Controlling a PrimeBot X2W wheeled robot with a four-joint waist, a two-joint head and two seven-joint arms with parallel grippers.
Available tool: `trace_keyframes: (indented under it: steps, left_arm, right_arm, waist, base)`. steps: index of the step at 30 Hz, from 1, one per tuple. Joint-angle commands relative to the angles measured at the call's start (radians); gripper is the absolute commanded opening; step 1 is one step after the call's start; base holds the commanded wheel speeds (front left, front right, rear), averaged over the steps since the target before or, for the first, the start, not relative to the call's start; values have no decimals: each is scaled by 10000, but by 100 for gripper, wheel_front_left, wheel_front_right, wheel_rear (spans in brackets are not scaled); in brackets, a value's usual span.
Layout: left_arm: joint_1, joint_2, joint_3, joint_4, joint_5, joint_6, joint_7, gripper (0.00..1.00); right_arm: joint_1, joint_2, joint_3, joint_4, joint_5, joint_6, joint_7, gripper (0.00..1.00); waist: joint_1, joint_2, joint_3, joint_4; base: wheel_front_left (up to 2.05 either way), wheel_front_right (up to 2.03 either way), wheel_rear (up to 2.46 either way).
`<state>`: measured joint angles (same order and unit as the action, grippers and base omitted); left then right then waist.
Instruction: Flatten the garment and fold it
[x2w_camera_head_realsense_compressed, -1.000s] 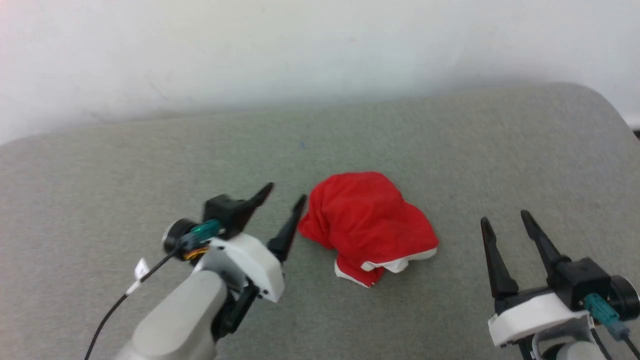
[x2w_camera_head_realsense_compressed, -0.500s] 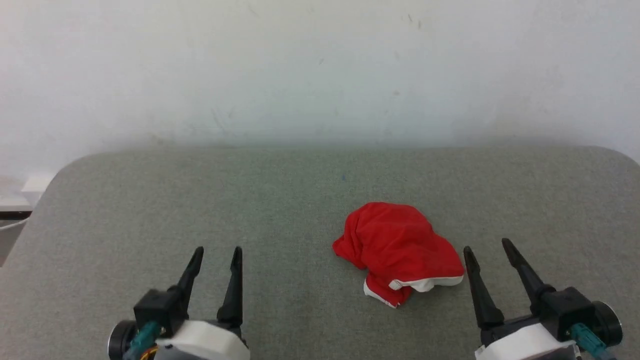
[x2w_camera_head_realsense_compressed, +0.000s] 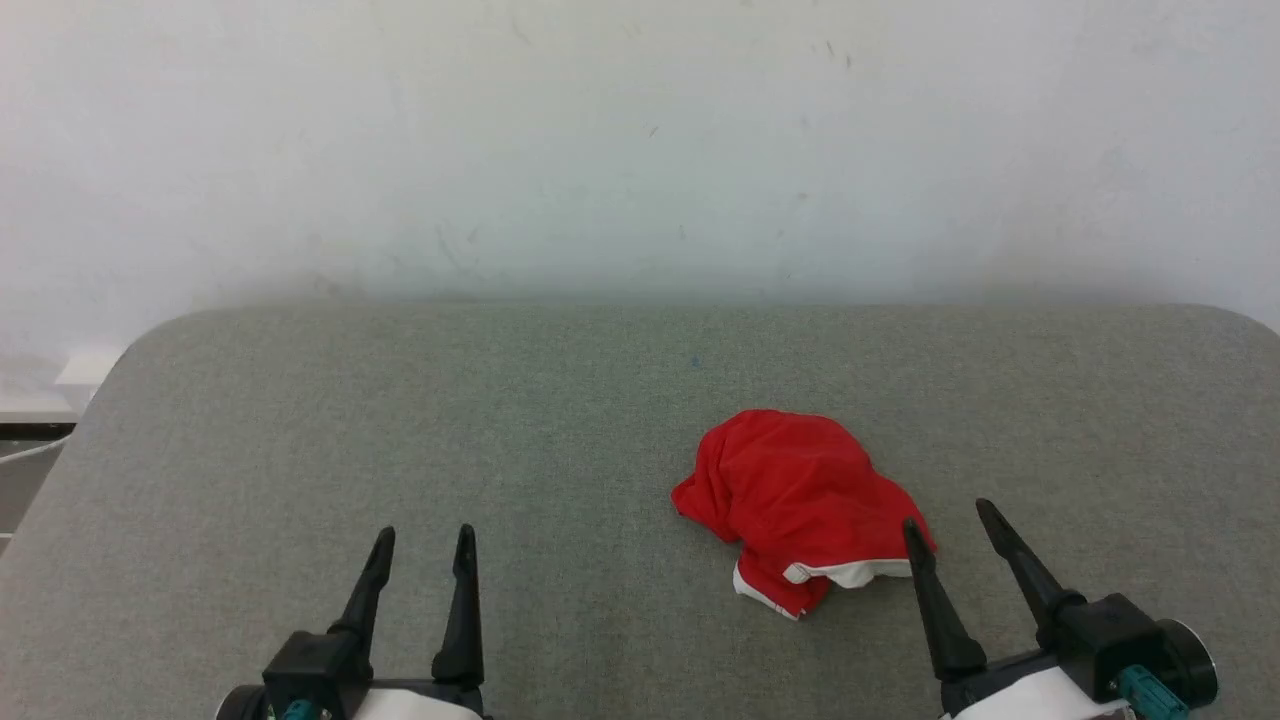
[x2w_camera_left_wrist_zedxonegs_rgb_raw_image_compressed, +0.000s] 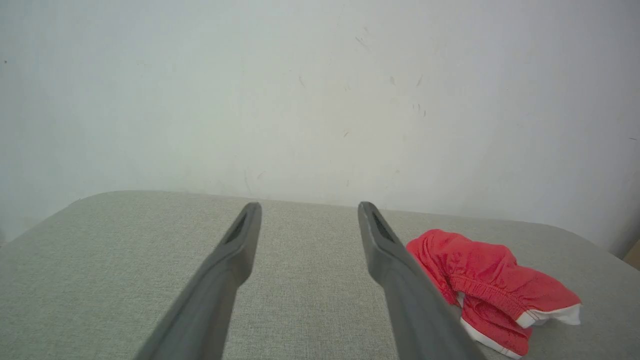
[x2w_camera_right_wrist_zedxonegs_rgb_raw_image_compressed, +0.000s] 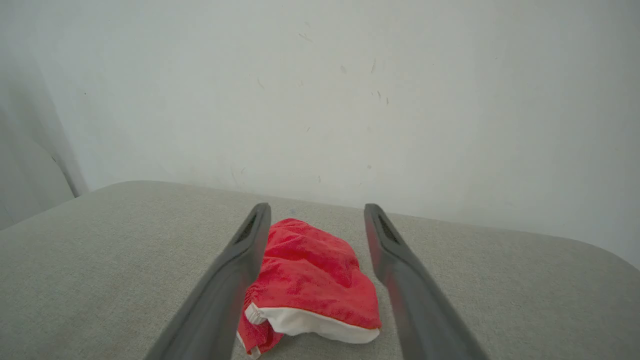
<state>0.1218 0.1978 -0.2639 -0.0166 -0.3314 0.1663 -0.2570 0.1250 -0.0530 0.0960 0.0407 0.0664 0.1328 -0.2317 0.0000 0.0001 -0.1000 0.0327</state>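
Nothing is done yet: the garment (x2w_camera_head_realsense_compressed: 800, 495) lies crumpled right of centre on the grey worktop (x2w_camera_head_realsense_compressed: 400, 400), neither flattened nor folded; the left pincer (x2w_camera_head_realsense_compressed: 425, 533) sits lower left, jaws wide, empty; the right pincer (x2w_camera_head_realsense_compressed: 947, 515), equally wide and empty, points up near the heap's lower-right edge.
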Motion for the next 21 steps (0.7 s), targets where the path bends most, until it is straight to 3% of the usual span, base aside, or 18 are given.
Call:
trace_keyframes:
  steps: [1,14,21]
  left_arm:
    - [107,-77,85,43,139,-131,-46,100]
    - [-228,-477,83,992,666,-1157,76,100]
    - [-1729,-408,-647,871,569,-1753,2488,100]
  right_arm:
    - [15,28,-2,24,81,-21,-66,100]
    - [-177,28,-3,-11,-102,-21,41,100]
    - [-482,28,-1,-308,-334,-21,169,100]
  waist:
    - [0,-1,26,18]
    - [0,-1,540,-48]
    - [0,-1,1578,-392]
  base:
    - [0,0,0]
    - [0,0,0]
    - [0,0,0]
